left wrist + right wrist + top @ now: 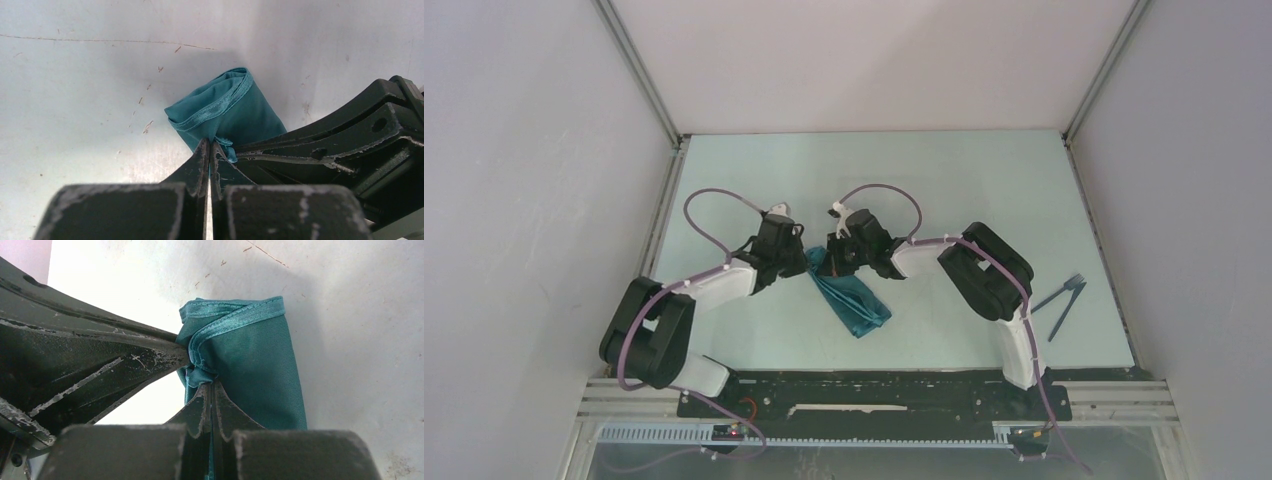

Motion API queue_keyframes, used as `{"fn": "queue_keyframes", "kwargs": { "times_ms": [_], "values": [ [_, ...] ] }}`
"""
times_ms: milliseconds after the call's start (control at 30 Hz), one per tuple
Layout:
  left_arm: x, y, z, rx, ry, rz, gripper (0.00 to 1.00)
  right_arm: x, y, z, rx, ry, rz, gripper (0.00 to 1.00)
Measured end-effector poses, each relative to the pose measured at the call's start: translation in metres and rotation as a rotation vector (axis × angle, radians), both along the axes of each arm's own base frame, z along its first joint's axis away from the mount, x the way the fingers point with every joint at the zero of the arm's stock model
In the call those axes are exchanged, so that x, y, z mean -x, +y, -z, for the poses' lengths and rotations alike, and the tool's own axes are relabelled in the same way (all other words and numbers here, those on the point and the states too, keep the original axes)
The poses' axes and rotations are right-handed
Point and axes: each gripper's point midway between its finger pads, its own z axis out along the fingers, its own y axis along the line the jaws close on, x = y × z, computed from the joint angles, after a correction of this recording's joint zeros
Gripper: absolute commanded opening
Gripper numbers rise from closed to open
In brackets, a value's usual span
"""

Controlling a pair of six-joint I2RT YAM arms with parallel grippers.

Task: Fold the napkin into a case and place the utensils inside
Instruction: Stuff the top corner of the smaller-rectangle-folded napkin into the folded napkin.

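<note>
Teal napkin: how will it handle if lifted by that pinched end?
Likely floppy: the napkin lies in soft bunched folds, so it should drape below the left gripper and right gripper pinching its hem. Its sheen suggests slippery; folded layers may slide apart.

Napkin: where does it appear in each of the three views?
Top external: napkin at centre, running from the two hands toward the near edge.
Left wrist: napkin at centre, just beyond the shut tips of the left hand.
Right wrist: napkin centre-right, hem bunched at the right hand.
Shared landmark: both hands pinching the same hemmed end.
</note>
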Motion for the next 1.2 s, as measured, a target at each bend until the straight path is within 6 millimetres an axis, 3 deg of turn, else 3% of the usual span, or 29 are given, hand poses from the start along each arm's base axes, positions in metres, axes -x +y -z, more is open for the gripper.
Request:
{"fn": "queue_keyframes", "kwargs": {
  "times_ms": [833,1200],
  "values": [
    [0.008,0.003,-0.010,0.034,-0.060,0.000,0.00,0.001,0.003,0.000,0.063,-0.117,-0.025,0.00],
    [0.013,-0.004,-0.002,0.113,-0.040,-0.018,0.00,-0.003,0.011,-0.003,-0.034,-0.077,-0.075,0.00]
  ]
}}
